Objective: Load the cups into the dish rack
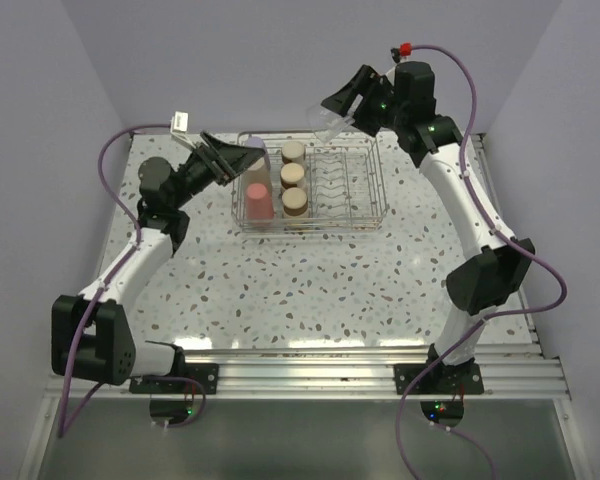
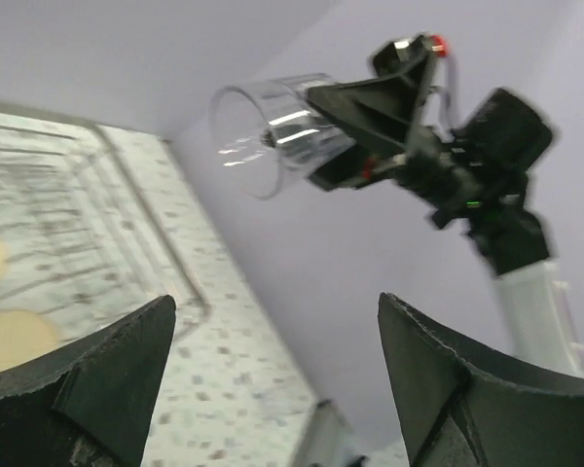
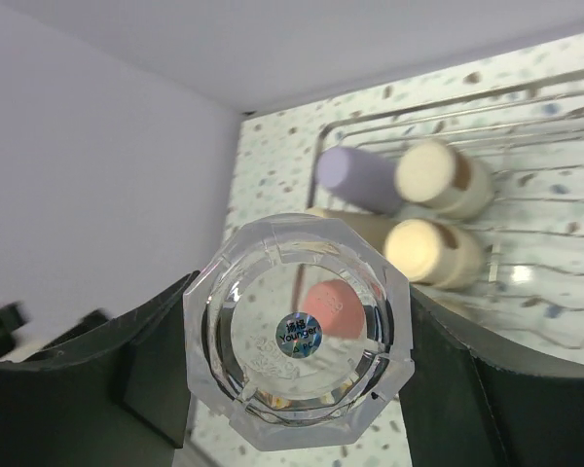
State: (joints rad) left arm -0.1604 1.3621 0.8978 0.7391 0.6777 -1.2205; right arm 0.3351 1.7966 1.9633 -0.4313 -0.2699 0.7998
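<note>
Right gripper (image 2: 346, 131) clamps clear cup (image 2: 263, 131) high near table's far edge; we judge it bound for dish rack (image 1: 342, 185), half toward right edge. Left gripper (image 1: 223, 160) spread, empty.

Left wrist view: your rack (image 2: 68, 209) is blurred, wires unreadable. Two pale cups (image 2: 10, 339) are clipped by the left edge, and the left fingers (image 2: 88, 389) run off the bottom. Right arm (image 2: 496, 165) is blurred too.

Right wrist view: you see the red cup (image 3: 336, 306) only through the clear cup (image 3: 273, 277), which also hides part of a tan cup (image 3: 355, 226). Sticker (image 3: 299, 331) print is mostly too small to read. Dark smear (image 3: 0, 321) at the left edge, can't tell what.

Top view: can't tell whether the left gripper (image 1: 228, 160) touches the lavender cup (image 1: 250, 156).
</note>
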